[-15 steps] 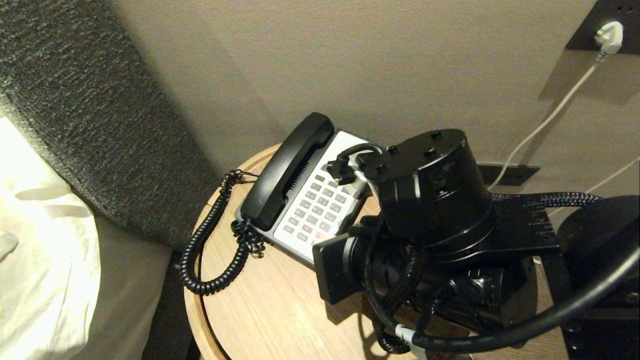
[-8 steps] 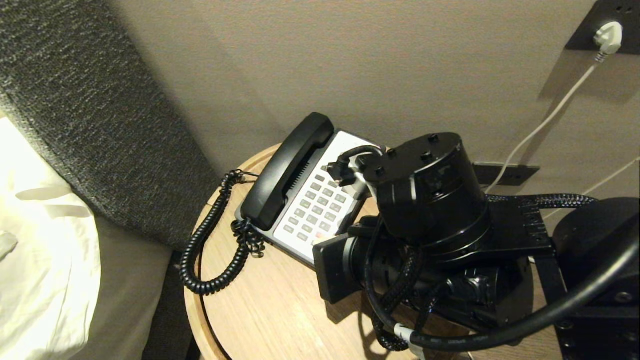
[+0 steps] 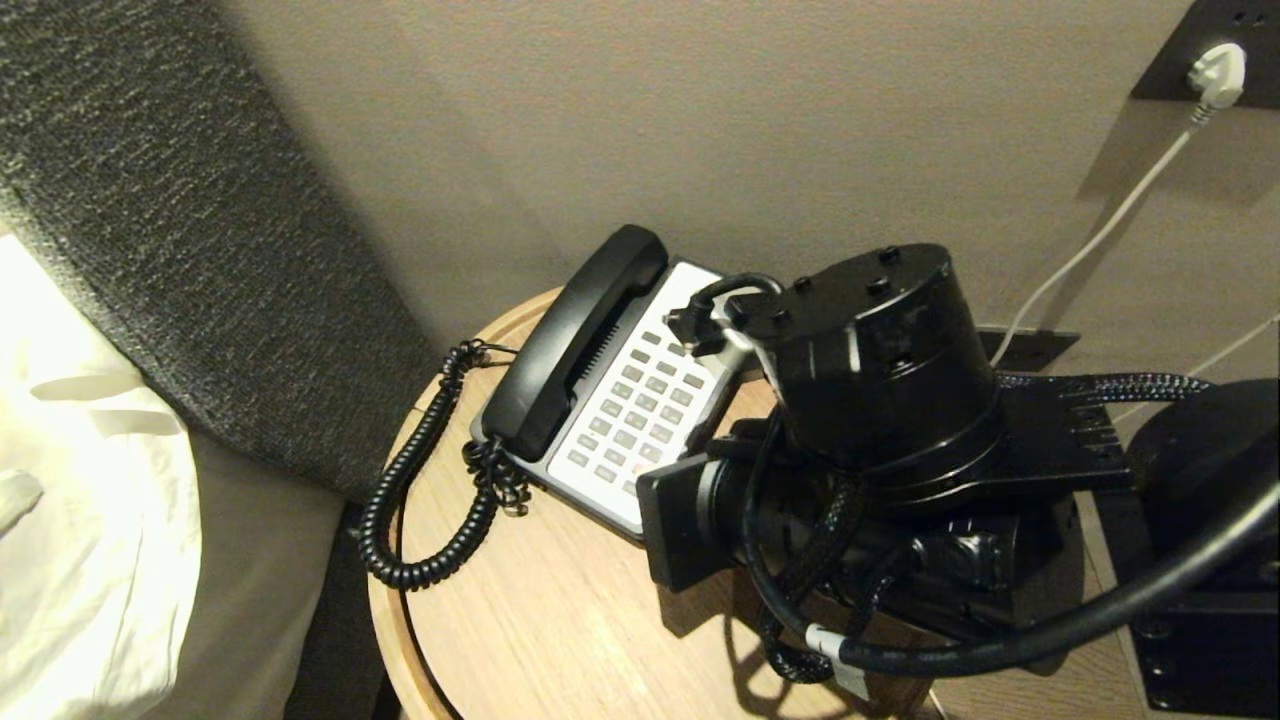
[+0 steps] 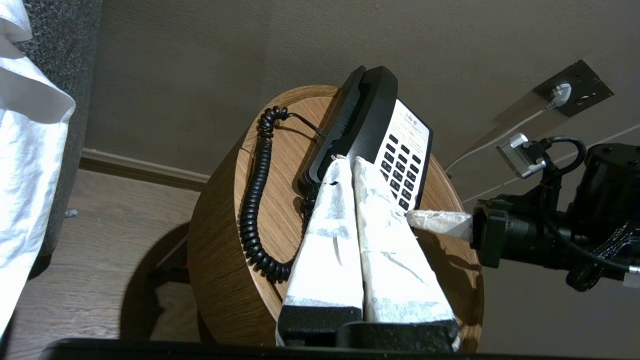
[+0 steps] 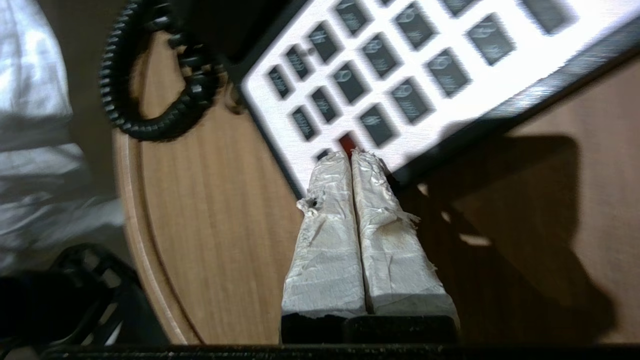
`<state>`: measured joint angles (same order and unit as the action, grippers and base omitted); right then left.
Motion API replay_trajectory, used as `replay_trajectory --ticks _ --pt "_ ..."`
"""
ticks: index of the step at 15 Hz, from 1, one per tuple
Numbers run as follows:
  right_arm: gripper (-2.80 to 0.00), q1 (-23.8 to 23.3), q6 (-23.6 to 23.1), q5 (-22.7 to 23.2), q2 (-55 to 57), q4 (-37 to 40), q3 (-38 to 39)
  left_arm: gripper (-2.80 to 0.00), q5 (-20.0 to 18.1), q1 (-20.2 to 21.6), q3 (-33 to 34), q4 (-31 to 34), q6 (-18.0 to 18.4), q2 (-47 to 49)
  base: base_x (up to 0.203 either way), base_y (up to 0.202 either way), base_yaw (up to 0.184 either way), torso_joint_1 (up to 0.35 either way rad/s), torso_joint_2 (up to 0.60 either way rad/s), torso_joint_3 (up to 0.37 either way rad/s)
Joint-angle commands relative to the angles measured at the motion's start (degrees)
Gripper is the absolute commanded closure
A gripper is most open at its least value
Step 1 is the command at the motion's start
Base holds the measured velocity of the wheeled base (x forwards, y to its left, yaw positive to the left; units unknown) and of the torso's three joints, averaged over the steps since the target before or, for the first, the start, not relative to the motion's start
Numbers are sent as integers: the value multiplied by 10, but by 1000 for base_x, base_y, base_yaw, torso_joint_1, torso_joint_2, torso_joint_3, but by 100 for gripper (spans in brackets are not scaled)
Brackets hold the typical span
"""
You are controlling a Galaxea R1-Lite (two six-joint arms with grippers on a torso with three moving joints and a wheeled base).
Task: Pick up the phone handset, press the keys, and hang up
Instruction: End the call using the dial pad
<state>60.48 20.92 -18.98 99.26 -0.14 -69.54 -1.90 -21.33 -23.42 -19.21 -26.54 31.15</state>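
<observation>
The black phone handset (image 3: 575, 340) lies in its cradle on the black-and-white phone base (image 3: 700, 285), which stands on a round wooden table (image 3: 560, 620). Its coiled cord (image 3: 415, 490) loops off the table's left edge. My right arm (image 3: 860, 400) reaches over the table from the right. The right gripper (image 5: 351, 154) is shut and holds nothing, with its taped tips at the near edge of the keypad (image 5: 400, 65), by a red key (image 5: 346, 142). My left gripper (image 4: 348, 161) is shut and empty, off the table on its near side, pointing toward the handset (image 4: 367, 115).
A grey upholstered headboard (image 3: 170, 240) and white bedding (image 3: 80, 500) lie left of the table. The wall behind carries a socket with a white plug (image 3: 1218, 72) and its cable. The table's rim (image 3: 385, 620) is close to the bed.
My right arm has shifted a little to the right over the table, uncovering more of the keypad. The handset, the cord and the left gripper have not moved.
</observation>
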Motion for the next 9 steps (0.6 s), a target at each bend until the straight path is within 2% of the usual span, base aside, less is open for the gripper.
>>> replay_trajectory --ticks 1,4,7,9 --pt "0 1 2 0 -28 1 4 0 2 0 3 -1 -1 -1 0 0 0 0 0 0" --pt "0 0 3 -3 -59 5 7 0 15 6 17 -2 3 -3 0 0 0 0 0 0" --pt "0 -3 3 -5 -68 0 8 0 94 38 -15 24 4 11 0 0 0 0 0 0" --pt "0 -3 3 -5 -71 -3 7 0 111 64 -15 43 5 2 0 0 0 0 0 0"
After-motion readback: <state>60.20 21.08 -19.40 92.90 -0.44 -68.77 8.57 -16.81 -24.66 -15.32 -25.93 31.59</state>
